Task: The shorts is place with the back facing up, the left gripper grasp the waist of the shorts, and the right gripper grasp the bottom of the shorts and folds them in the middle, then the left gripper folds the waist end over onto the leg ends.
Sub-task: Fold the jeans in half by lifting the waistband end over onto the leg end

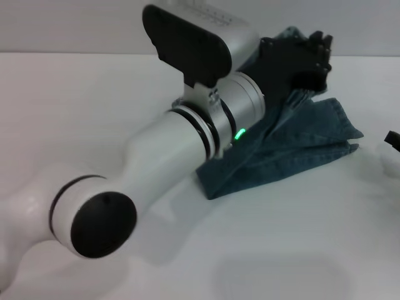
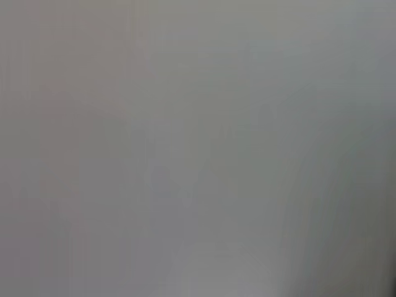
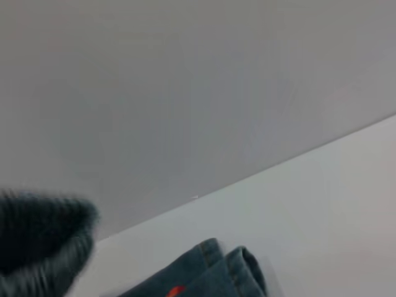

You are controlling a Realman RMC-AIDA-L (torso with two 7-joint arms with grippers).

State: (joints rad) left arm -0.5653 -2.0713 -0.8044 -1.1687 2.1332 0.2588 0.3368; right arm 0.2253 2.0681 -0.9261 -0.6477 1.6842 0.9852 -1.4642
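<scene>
Left end effector point(image 1: 310, 59) opening on the raised waist of one pair of shorts point(image 1: 294, 147). Bare table point(image 1: 94, 106) open on each side of it. Right end effector point(image 1: 392, 139) barely visible at the edge; opening not discernible.

From my right wrist I see a white table point(image 3: 322, 204) that runs up at a slant to a plain grey wall point(image 3: 185, 80). Low down, the shorts point(image 3: 210, 275) poke into view. They are blue denim. Two rounded folded edges lie side by side, touching each other, with stitching along them. A small spot of red-orange print point(image 3: 175, 290) shows on the cloth near the edge of my view. In one corner there is a dark, blurry blue-grey lump point(image 3: 40, 244) with fine lines on it. It sits very close to my camera. I cannot tell what it is.
</scene>
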